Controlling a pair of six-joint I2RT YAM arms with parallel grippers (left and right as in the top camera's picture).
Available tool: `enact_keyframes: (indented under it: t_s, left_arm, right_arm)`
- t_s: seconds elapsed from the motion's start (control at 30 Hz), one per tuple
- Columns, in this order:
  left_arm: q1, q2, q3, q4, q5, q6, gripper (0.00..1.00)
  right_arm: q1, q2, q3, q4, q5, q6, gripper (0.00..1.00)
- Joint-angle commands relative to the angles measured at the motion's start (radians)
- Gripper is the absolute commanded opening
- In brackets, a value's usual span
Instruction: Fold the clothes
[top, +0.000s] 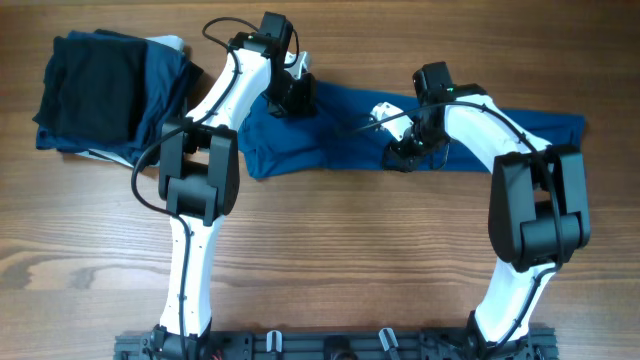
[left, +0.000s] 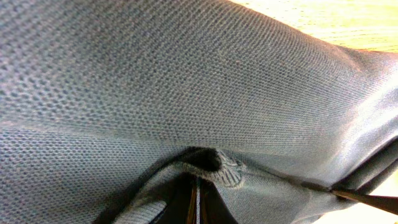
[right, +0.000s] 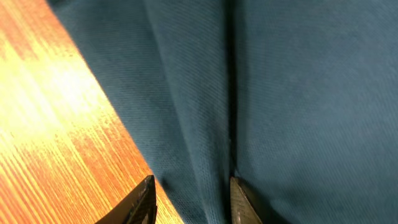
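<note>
No lettering, label, brand mark, number or sign can be read in any of the three views. The medium-blue knitted polo shirt (top: 335, 140), stretched along the twelve o'clock side of the wood-grain table (top: 350, 260), shows plain fabric only.

Overhead light fell evenly, with soft shadows. Glare bleached the table (right: 50, 87) in the right wrist view; the left's polo shirt (left: 186, 93) looked grey.
</note>
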Motion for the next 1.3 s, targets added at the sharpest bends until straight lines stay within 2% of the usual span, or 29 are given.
enact_keyframes:
  t_s: [0.0, 0.2, 0.33, 0.63, 0.67, 0.8, 0.83, 0.93, 1.0, 1.17, 1.27]
  left_arm:
    - [0.003, 0.023, -0.002, -0.008, -0.071, 0.021, 0.04]
    - [0.027, 0.023, -0.002, -0.012, -0.071, 0.020, 0.04]
    - [0.058, 0.023, -0.002, -0.033, -0.071, 0.021, 0.04]
    - [0.062, 0.023, -0.002, -0.034, -0.071, 0.021, 0.04]
    - [0.062, 0.023, -0.002, -0.034, -0.071, 0.021, 0.04]
    - [0.062, 0.023, -0.002, -0.030, -0.071, 0.024, 0.04]
    - [0.061, 0.023, -0.002, -0.031, -0.071, 0.024, 0.04]
    - [0.061, 0.023, -0.002, -0.029, -0.071, 0.024, 0.04]
    - [0.061, 0.023, -0.002, -0.029, -0.071, 0.023, 0.04]
    - [0.061, 0.023, -0.002, -0.030, -0.071, 0.023, 0.04]
    - [0.061, 0.023, -0.002, -0.032, -0.071, 0.023, 0.04]
  right_arm:
    - [-0.013, -0.014, -0.009, -0.035, 0.168, 0.164, 0.39]
    - [-0.111, -0.014, -0.011, -0.098, 0.196, 0.382, 0.43]
    - [-0.161, -0.014, -0.012, -0.103, 0.193, 0.449, 0.45]
    - [-0.188, -0.014, -0.012, -0.212, 0.280, 0.708, 0.49]
    - [-0.188, -0.017, -0.010, -0.215, 0.259, 0.733, 0.46]
    - [-0.188, -0.119, 0.033, -0.204, 0.063, 0.677, 0.50]
    - [-0.188, -0.135, 0.048, -0.183, 0.064, 0.678, 0.50]
    - [-0.185, -0.131, 0.051, -0.030, 0.008, 0.675, 0.46]
    - [-0.171, -0.113, 0.051, 0.111, -0.030, 0.586, 0.47]
    - [-0.144, -0.022, 0.051, 0.136, -0.139, 0.188, 0.50]
    - [-0.144, 0.053, 0.051, 0.172, -0.151, 0.123, 0.50]
